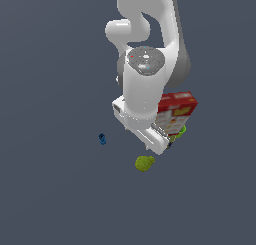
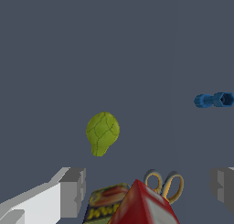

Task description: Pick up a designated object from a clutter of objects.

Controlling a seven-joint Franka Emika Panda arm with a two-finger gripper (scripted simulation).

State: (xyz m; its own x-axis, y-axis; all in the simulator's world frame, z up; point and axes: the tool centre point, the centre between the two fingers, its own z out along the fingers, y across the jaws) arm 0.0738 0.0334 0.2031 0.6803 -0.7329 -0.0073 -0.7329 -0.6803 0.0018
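Item: yellow-green fruit (image 2: 102, 132), lying loose on the grey floor just beyond the gripper (image 2: 148, 187), whose spread, empty jaws are hanging over the red box (image 2: 145, 205) instead.

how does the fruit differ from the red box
The fruit is yellow-green, lumpy and rounded; the box is red, flat-sided and printed. The fruit is far smaller than the box. The fruit lies out in the open, while the arm partly hides the box in the exterior view.
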